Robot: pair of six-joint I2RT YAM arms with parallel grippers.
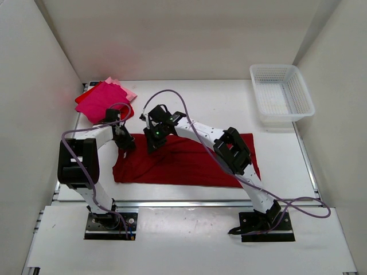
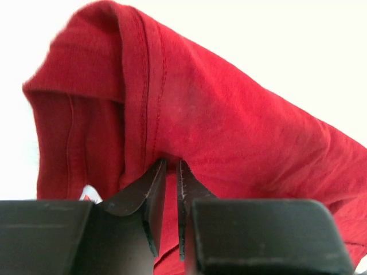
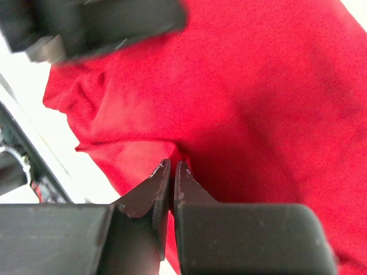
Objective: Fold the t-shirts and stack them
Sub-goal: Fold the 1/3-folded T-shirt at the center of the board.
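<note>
The surface is mostly taken up by the dark shirt, spread wide across the centre just ahead of both arm bases. I judge it lies flat like that so it can be folded in place. At 10 o'clock sits the stack of folded shirts, hot pink over red and light pink layers, parked out of the way as the spot where this one should end up. The basket at 2 o'clock has no part in this step that I can see.

Both arms reach in to the shirt's far left portion, close together. The right claw is clenched on the cloth at the far edge, its tips pinched on a small ridge of fabric. The left claw, just toward 9 o'clock of it, has its jaws drawn nearly together on a gathered fold by the sleeve hem, and cloth drapes up from the tips. With two grips along one edge, I can carry that side over evenly instead of dragging a corner.
</note>
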